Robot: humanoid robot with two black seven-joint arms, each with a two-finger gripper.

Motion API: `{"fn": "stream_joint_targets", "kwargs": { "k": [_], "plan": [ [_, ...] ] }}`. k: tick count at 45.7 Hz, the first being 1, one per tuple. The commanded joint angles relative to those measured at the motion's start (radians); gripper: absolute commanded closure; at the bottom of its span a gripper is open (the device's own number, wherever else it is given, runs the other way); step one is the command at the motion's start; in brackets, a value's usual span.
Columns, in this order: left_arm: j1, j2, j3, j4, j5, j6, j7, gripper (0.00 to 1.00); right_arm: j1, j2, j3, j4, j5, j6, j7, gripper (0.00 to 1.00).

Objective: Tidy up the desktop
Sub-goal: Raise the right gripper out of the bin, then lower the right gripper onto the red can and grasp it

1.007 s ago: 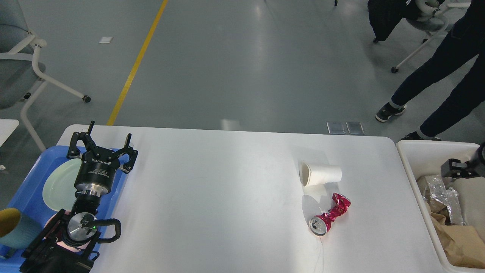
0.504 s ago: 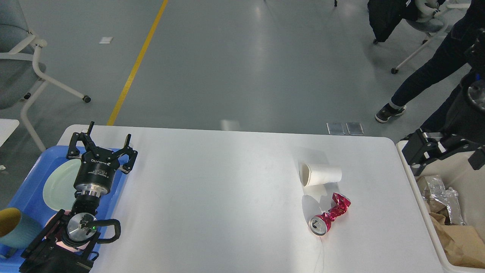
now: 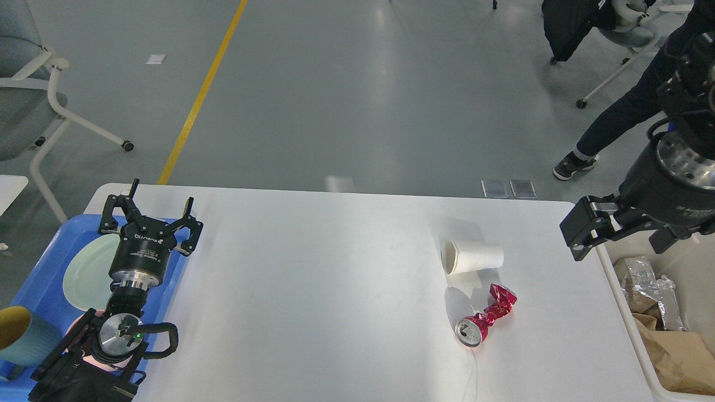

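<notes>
The white desktop fills the lower middle of the head view. A white paper cup lies on its side right of centre, mouth to the left. A crushed red can lies just in front of it. My left gripper is open and empty, over the desktop's left edge beside the blue tray. My right gripper is open and empty, raised above the desktop's right edge, to the right of the cup.
A blue tray on the left holds a pale green plate and a teal cup. An off-white bin on the right holds foil and brown paper. A person's legs and chairs stand beyond the table.
My right arm has risen from the bin and swung left, so its gripper is now above the desktop's right edge. The left arm, the cup and the can have not moved.
</notes>
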Motion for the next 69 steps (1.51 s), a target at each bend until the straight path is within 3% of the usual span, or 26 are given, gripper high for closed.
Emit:
{"fn": "stream_joint_targets", "kwargs": {
  "k": [1, 6, 15, 22, 34, 43, 62, 69],
  "plan": [
    [0.0, -0.001, 0.0, -0.001, 0.0, 0.0, 0.0, 0.04, -0.1, -0.003, 0.046, -0.038, 0.006, -0.025, 0.0, 0.0],
    [0.0, -0.001, 0.0, -0.001, 0.0, 0.0, 0.0, 0.04, -0.249, 0.008, 0.093, -0.147, 0.083, -0.095, -0.003, 0.02],
    [0.0, -0.001, 0.0, -0.001, 0.0, 0.0, 0.0, 0.04, -0.476, 0.028, 0.104, -0.308, 0.484, -0.213, -0.009, 0.11],
    [0.0, 0.0, 0.0, -0.001, 0.0, 0.0, 0.0, 0.04, -0.688, 0.095, 0.167, -0.433, 0.526, -0.289, -0.009, 0.11],
    [-0.002, -0.001, 0.0, -0.001, 0.0, 0.0, 0.0, 0.04, -0.996, 0.158, 0.241, -0.55, 0.525, -0.647, -0.009, 0.07],
    [-0.002, -0.001, 0.0, -0.001, 0.0, 0.0, 0.0, 0.04, -1.138, 0.158, 0.27, -0.661, 0.525, -0.671, -0.011, 0.07],
    [-0.002, 0.0, 0.0, -0.001, 0.0, 0.0, 0.0, 0.04, -1.239, 0.178, 0.32, -0.714, 0.523, -0.688, -0.011, 0.1],
    [-0.002, -0.001, 0.0, -0.001, 0.0, 0.0, 0.0, 0.04, -1.254, 0.178, 0.322, -0.717, 0.522, -0.689, -0.011, 0.25]
  ]
}}
